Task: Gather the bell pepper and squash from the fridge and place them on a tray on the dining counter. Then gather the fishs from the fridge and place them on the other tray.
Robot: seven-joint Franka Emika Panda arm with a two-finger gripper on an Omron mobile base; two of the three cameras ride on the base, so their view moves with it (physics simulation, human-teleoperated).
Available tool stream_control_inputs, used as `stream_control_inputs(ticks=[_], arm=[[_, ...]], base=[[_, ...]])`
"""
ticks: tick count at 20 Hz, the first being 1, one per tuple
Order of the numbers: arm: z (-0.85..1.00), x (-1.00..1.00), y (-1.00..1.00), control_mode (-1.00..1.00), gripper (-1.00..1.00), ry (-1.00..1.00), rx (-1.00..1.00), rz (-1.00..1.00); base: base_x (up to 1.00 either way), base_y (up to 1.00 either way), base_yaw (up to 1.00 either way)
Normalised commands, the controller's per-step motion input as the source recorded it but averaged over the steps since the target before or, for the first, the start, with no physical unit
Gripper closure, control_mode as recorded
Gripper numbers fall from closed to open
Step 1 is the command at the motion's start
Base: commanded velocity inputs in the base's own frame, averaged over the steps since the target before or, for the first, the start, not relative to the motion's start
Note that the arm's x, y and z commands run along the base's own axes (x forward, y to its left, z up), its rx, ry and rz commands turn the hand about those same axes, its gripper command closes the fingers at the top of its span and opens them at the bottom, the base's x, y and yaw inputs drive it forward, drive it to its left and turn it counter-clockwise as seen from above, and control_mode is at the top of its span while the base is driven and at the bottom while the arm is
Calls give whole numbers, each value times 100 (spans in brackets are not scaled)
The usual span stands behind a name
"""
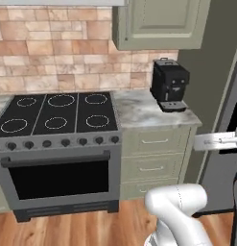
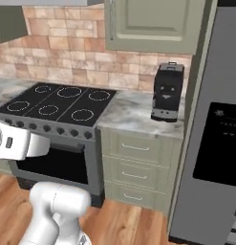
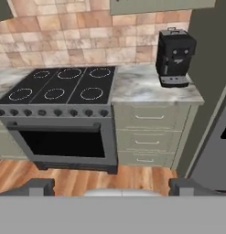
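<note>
Hand view: the gripper shows as two dark finger tips at the bottom, set far apart, with bare wooden floor between them and nothing held.
Gripper state: jaws spread wide, empty, aimed at the lower front of the stove and the drawers.
Fridge: the tall grey fridge stands at the right of the right base view, dispenser door shut but the other door open, with its black dispenser panel facing out; in the left base view a strip of it runs down the right edge, and in the hand view a grey corner of it sits at the right.
Pepper, squash, fish: I cannot tell where they are.
Stove: a black-topped range with six ring burners, a row of knobs and a dark oven window, left of the drawers; also seen at and.
Worktop: grey-white marble between the stove and the fridge, over three pale green drawers.
Coffee machine: black, upright on the worktop near the wall, close to the fridge side.
Wall: tan brick tiles behind the stove, a sage-green cupboard above the worktop.
Floor: warm wooden boards.
</note>
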Motion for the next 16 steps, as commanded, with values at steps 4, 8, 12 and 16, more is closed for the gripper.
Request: stream_control_inputs(ticks=[4, 8, 12, 16], arm=[[0, 0, 0, 100, -100, 0, 0, 0], [0, 0, 0, 100, -100, 0, 0, 0], [0, 0, 0, 100, -100, 0, 0, 0], [0, 0, 0, 100, -100, 0, 0, 0]], base=[[-4, -100, 0], [15, -100, 0], [39, -100, -2], [67, -75, -7]])
